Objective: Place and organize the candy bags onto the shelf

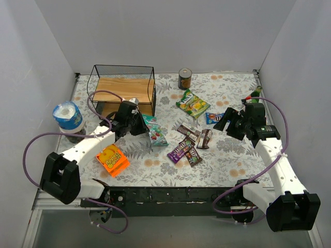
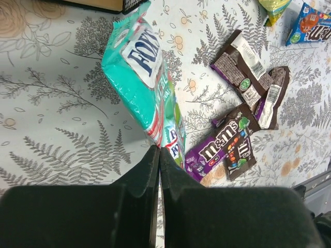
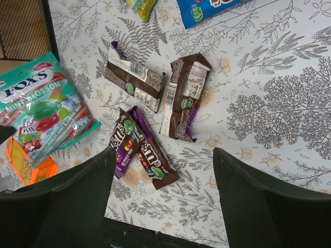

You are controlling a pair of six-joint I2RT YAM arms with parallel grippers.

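Note:
My left gripper (image 1: 140, 124) (image 2: 159, 151) is shut on the left side edge of the teal bag with red print (image 1: 155, 134) (image 2: 139, 77), just in front of the shelf (image 1: 124, 88). The bag's other end hangs over the table. The yellow-green bag (image 1: 192, 103), a blue packet (image 1: 214, 118), two brown packets (image 1: 189, 132) (image 1: 205, 138) and purple and brown packets (image 1: 179, 151) (image 1: 194, 156) lie on the table mid-right. My right gripper (image 1: 227, 122) (image 3: 164, 155) is open and empty, hovering above these packets (image 3: 183, 95). The teal bag also shows in the right wrist view (image 3: 41, 111).
An orange flat package (image 1: 113, 160) lies under my left arm. A water bottle (image 1: 68, 120) stands at the left. A can (image 1: 185, 78) stands at the back. A green bottle (image 1: 254, 94) stands at the far right by the wall.

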